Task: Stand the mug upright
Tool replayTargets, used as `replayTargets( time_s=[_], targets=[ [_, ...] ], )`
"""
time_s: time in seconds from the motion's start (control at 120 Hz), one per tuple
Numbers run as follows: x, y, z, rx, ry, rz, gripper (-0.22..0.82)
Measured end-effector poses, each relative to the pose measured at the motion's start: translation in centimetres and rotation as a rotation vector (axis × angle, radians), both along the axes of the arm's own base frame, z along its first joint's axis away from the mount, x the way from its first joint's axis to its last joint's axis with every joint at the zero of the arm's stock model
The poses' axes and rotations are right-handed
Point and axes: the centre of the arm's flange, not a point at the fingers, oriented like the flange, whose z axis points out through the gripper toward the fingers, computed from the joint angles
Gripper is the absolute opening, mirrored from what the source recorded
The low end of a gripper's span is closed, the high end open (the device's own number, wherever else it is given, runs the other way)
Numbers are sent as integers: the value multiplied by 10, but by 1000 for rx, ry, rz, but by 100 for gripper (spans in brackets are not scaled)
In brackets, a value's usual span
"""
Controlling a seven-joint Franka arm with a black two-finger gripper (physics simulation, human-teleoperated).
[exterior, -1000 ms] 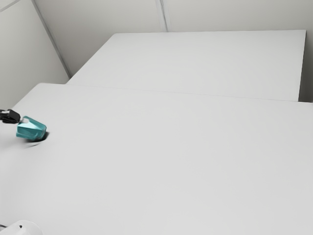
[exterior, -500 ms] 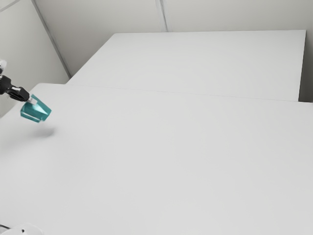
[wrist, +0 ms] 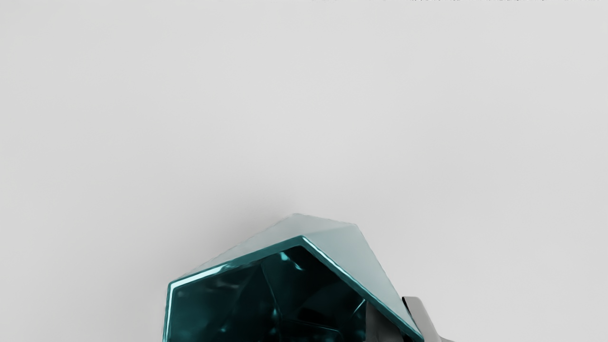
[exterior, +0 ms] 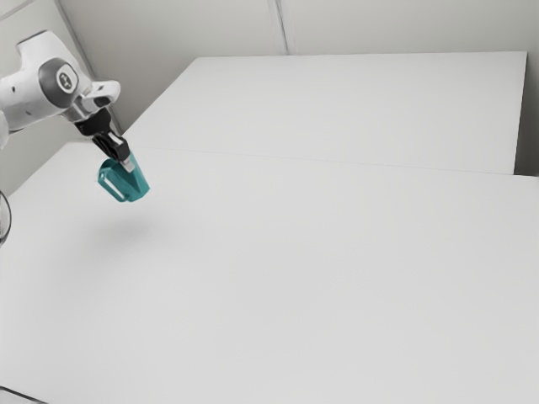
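The gripper [exterior: 127, 164] is closed on the wall of the mug [exterior: 137, 182], so it is holding this mug by its rim. In the wrist view, one finger [wrist: 381, 325] is inside the mug and the other finger [wrist: 419, 311] is outside, with the thin wall pressed between them. The opening of the mug is turned toward the hand, and the inside looks dark and shiny. The mug is teal, with flat faces that meet at corners.

In the exterior view, the mug hangs in the air, apart from the table [exterior: 269, 295]. It is tilted: its mouth is up at the fingers, and its base points down and somewhat to the exterior view's right. The handle [exterior: 109, 185] is on the side toward the exterior view's left. Above the mug, the white arm [exterior: 29, 94] comes in from the exterior view's left and slopes down to the black gripper.

Below the mug, a soft shadow [exterior: 126, 231] lies on the white table. At the lower left corner of the exterior view there is a thin dark line [exterior: 24, 396]; I cannot tell what it is. Farther away, beyond the table's back edge, stands a second white surface [exterior: 362, 109], and behind it is a pale wall [exterior: 168, 29].
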Motion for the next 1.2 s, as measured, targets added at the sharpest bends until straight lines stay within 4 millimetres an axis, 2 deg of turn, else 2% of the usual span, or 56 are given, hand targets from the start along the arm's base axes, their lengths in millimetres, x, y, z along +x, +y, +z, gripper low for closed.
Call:
replayTargets(
  time_s=[0.275, 0.458, 0.525, 0.683, 0.858, 1.0, 1.2],
  targets=[
    [26, -118, -45, 138, 5, -120, -18],
    [38, -186, -57, 242, -28, -194, -18],
    [39, -203, -63, 265, -38, -204, -18],
    [43, -222, -92, 282, -44, -195, -18],
    [50, -227, -112, 287, -56, -163, -18],
    [52, -228, -119, 285, -65, -135, -18],
    [53, -228, -115, 286, -79, -114, 25]
  ],
)
